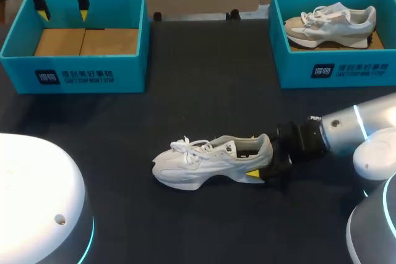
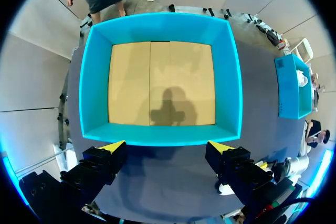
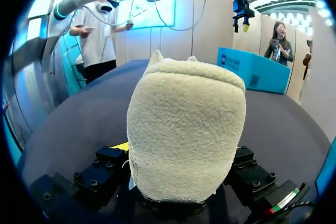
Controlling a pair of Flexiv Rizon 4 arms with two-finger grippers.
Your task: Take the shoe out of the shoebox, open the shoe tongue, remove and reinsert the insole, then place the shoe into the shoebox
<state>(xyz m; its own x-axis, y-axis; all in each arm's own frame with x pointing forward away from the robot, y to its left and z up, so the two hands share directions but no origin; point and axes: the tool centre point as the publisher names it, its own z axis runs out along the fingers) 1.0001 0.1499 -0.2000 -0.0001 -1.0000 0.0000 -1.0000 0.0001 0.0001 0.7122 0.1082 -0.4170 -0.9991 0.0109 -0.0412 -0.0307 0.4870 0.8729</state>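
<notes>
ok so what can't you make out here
- Insole: head view, hidden inside the shoe.
- Its toe and laces: right wrist view, blocked by the heel, held in the right gripper.
- Right box contents: left wrist view, too small and close to the rim.

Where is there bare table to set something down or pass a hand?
Bare table lies between the left shoebox and right shoebox, and from the left shoebox down to the white shoe. The left shoebox's floor is bare too. Crowded: the shoe's heel, clamped by the right gripper.
</notes>
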